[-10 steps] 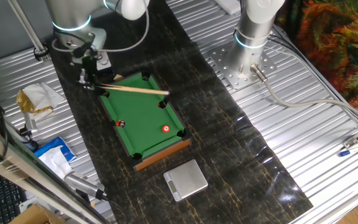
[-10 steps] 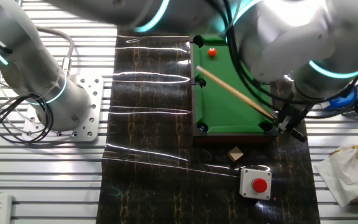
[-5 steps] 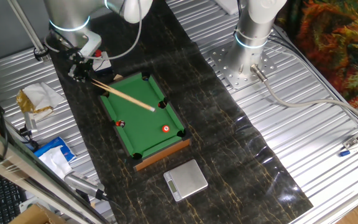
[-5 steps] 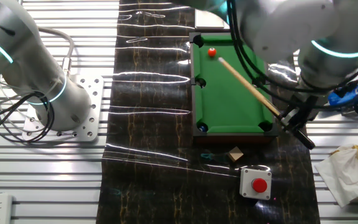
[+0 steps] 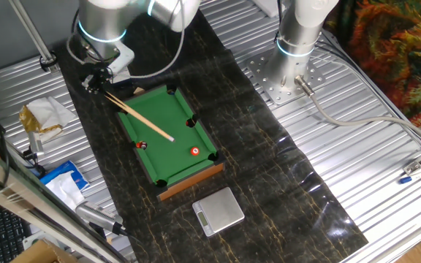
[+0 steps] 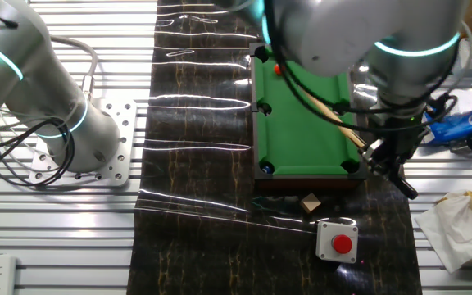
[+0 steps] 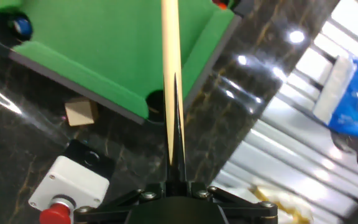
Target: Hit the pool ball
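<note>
One gripper [image 5: 98, 82] clamps a cue [image 5: 139, 118] angled over the green table [image 5: 181, 157].

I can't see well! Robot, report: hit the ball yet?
End effector shut on cue. Red ball unhit near corner pocket. Dark ball in a corner pocket.

Gripper [image 6: 386, 157] at near right corner of green pool table [image 6: 301, 123], clamped on cue stick [image 6: 334, 119] angled across felt. Red ball [image 6: 278, 70] partly hidden by arm. Red button box [image 6: 337, 241] nearby.
</note>
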Tool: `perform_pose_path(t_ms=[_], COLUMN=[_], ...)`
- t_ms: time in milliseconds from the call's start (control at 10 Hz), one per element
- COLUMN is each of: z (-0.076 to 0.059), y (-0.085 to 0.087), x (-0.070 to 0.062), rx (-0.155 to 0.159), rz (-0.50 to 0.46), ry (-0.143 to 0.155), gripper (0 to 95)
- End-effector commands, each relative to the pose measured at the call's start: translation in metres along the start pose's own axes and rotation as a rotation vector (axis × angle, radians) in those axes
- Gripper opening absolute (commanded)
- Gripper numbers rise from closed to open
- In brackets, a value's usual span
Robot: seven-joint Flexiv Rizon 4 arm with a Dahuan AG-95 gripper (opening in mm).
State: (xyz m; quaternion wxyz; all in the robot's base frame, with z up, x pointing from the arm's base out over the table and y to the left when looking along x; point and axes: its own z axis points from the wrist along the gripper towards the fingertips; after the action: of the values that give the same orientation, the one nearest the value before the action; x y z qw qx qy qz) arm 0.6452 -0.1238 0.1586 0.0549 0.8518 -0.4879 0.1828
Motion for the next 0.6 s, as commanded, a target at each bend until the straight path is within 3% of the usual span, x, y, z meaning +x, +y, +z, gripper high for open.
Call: perform_pose_path(t_ms=[100,400,600], z=[-0.0039,-0.0071,-0.0061], y=[-0.0056,-0.0095,-0.0111], x=[0.0026,0.0042,0.0023], rx=[0.033,0.032,0.026], rz=[-0.051,-0.036,-0.020], ry=[-0.069,-0.085,-0.076], gripper=[0.0,0.0,0.0])
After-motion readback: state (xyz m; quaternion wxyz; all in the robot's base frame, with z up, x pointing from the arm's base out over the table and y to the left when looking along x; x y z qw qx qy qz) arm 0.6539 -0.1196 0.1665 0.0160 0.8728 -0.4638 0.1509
